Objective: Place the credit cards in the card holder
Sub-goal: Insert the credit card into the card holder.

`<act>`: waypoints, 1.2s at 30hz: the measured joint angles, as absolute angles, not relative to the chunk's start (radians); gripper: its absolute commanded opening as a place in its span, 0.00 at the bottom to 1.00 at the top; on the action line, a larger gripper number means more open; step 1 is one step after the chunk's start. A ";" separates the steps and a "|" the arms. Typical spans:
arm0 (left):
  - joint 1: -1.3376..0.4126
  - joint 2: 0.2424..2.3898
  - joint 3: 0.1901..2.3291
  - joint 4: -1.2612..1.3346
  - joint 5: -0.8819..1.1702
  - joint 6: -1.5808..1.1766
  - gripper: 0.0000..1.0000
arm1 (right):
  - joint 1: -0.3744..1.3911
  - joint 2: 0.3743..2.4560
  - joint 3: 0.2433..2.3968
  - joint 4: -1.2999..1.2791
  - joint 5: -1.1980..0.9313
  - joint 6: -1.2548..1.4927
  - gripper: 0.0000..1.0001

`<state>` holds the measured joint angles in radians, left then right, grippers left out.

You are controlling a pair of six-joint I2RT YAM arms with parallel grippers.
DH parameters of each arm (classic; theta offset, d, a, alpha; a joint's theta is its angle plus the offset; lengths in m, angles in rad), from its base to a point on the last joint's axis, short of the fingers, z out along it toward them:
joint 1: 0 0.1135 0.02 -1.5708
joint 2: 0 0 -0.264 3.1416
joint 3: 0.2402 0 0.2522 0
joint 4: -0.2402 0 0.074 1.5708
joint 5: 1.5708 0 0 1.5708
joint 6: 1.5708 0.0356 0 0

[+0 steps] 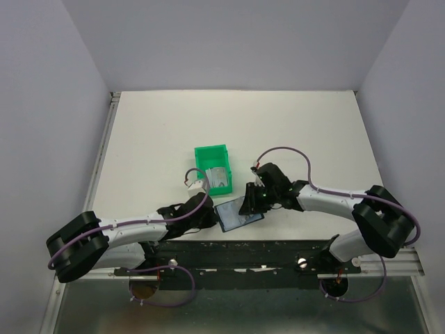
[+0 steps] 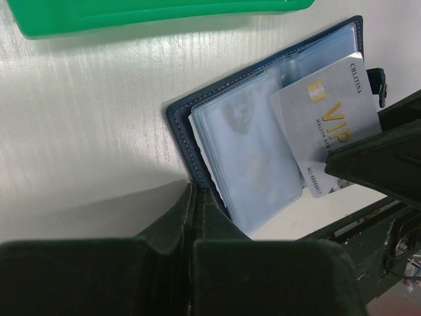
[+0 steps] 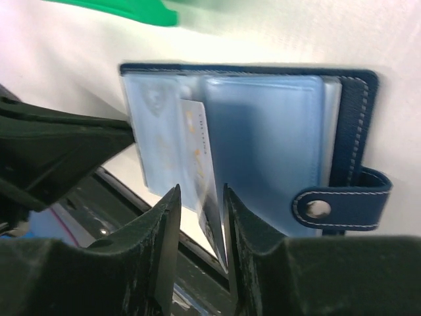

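The navy card holder [image 1: 240, 213] lies open near the table's front edge, its clear sleeves [image 2: 250, 151] facing up. A silver credit card [image 2: 329, 125] printed VIP sits partly inside a sleeve, its near end sticking out. In the right wrist view that credit card [image 3: 195, 151] stands between the parted jaws of my right gripper [image 3: 200, 194], leaning on the right-hand finger with a gap on the other side. My left gripper [image 2: 194, 194] is shut, its tips against the holder's navy cover edge [image 2: 177, 125]. The snap tab [image 3: 342, 207] hangs off the holder's right side.
A green plastic bin [image 1: 212, 167] stands just behind the holder, with a pale grey flat piece [image 1: 219, 174] inside. The black rail [image 1: 278, 250] with the arm bases runs right along the holder's near side. White walls enclose the table.
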<state>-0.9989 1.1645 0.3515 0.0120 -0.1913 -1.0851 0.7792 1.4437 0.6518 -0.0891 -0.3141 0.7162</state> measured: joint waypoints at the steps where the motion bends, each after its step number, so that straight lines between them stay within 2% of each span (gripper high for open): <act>1: -0.999 1.164 0.351 0.011 -0.190 -1.085 0.00 | 0.779 1.449 0.652 -0.102 -0.309 0.713 0.33; 4: -0.999 1.163 0.351 0.010 -0.190 -1.085 0.00 | 0.779 1.471 0.652 -0.123 -0.302 0.710 0.24; 9: -0.999 1.163 0.351 0.010 -0.189 -1.085 0.00 | 0.779 1.474 0.652 -0.126 -0.295 0.713 0.20; 14: -0.999 1.163 0.351 0.010 -0.189 -1.084 0.00 | 0.779 1.474 0.652 -0.123 -0.286 0.709 0.06; 18: -0.999 1.163 0.351 0.010 -0.189 -1.084 0.00 | 0.780 1.473 0.646 -0.099 -0.285 0.704 0.01; 36: -0.999 1.166 0.351 0.013 -0.189 -1.082 0.00 | 0.777 1.489 0.559 0.137 -0.411 0.714 0.00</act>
